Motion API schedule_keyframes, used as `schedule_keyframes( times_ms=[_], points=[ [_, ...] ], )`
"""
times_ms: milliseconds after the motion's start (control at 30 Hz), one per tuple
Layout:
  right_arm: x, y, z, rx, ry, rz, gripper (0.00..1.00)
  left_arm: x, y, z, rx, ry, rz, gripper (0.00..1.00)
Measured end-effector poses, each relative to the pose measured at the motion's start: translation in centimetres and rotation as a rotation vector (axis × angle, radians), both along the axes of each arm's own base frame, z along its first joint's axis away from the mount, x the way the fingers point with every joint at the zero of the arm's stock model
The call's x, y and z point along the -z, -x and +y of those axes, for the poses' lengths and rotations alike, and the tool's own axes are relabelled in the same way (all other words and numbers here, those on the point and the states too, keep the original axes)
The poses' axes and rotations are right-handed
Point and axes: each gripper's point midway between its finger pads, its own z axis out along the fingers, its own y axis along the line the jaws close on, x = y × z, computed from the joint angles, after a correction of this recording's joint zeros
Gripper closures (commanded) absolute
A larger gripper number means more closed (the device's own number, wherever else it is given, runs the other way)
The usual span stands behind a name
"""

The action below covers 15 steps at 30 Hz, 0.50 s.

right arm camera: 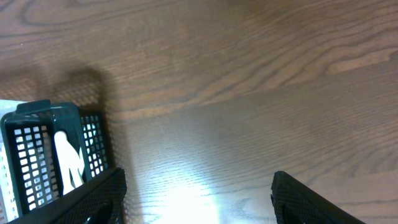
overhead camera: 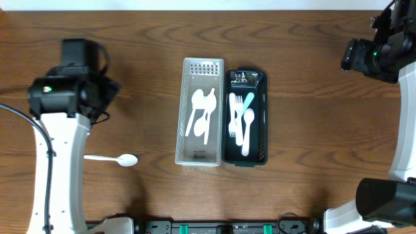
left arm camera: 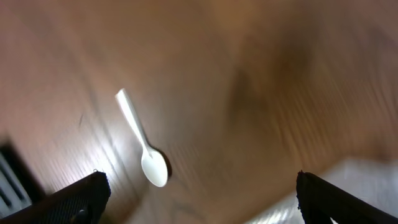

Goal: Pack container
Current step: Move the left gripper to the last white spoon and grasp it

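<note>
Left tool [left arm camera: 199, 183] parted (empty), spoon [left arm camera: 153, 167] nearby

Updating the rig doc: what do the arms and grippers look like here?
Both match: the left arm and right arm have smooth white links ending in bulky black wrist housings, each with a small green light. A black cable runs beside the left arm's link. The left gripper and right gripper have blocky matte-black fingers; no markings are legible.

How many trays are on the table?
2: a white tray in the middle and a black tray right beside it, on its right side. Both hold cutlery. None seems hidden.
</note>
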Motion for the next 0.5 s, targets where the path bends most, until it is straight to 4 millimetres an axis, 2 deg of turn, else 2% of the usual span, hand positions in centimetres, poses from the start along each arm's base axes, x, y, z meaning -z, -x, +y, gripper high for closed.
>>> schedule_keyframes(
  times_ms=[133, 233, 333, 500],
  points=[
    [0.0, 0.0, 0.0, 0.000, 0.000, 0.000, 0.22, 3.5, 1.3, 3.1, -0.286, 0.103, 0.016, 0.02],
    [0.0, 0.0, 0.0, 0.000, 0.000, 0.000, 0.22, 6.6, 2.2, 4.4, -0.418, 0.182, 0.036, 0.02],
    [0.0, 0.0, 0.0, 0.000, 0.000, 0.000, 0.22, 9.9, 3.2, 4.7, -0.496, 0.254, 0.064, 0.02],
    [0.0, 0.0, 0.0, 0.000, 0.001, 0.000, 0.22, 14.8, 4.4, 3.7, -0.538, 0.343, 0.120, 0.02]
  ],
)
